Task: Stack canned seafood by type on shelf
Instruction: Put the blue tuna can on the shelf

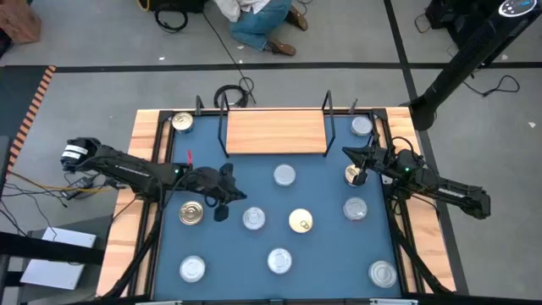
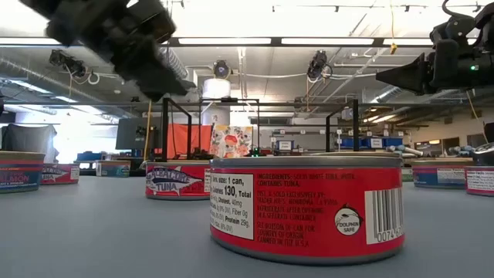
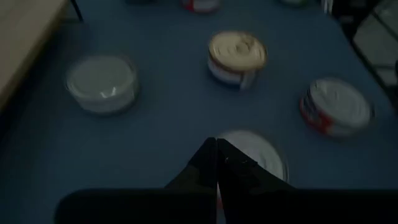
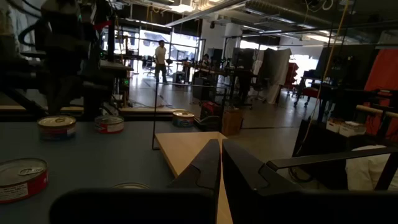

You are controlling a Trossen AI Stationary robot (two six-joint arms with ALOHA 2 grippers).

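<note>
Your blue-topped desk [image 1: 322, 254] with its pale wooden rim fills the overhead view, and the light wooden shelf board with thin black wire uprights [image 1: 275, 132] at its left and right ends carries nothing: no tin is stacked yet, so by the look of it the whole sorting job is still ahead of you. About a dozen short round seafood tins with silver or gold lids [image 1: 280, 260] lie scattered singly across the blue surface, two more in the far corners beside the shelf, none touching another.

Your left gripper [image 1: 222, 206] hangs low over the desk between a gold-lidded tin [image 1: 191, 213] and a silver-lidded one [image 1: 254, 219], fingers pressed together and holding nothing. Your right gripper [image 1: 362, 166] sits just off the shelf's right end, over a gold-lidded tin [image 1: 353, 174], fingers likewise closed and empty in its wrist view.

From desk height, a red-labelled tin [image 2: 307, 205] fills the foreground and a red tuna-labelled one [image 2: 179, 180] stands behind it. Most other labels are unreadable from above, so you cannot yet tell types apart, and the right gripper partly covers the tin beneath it.
</note>
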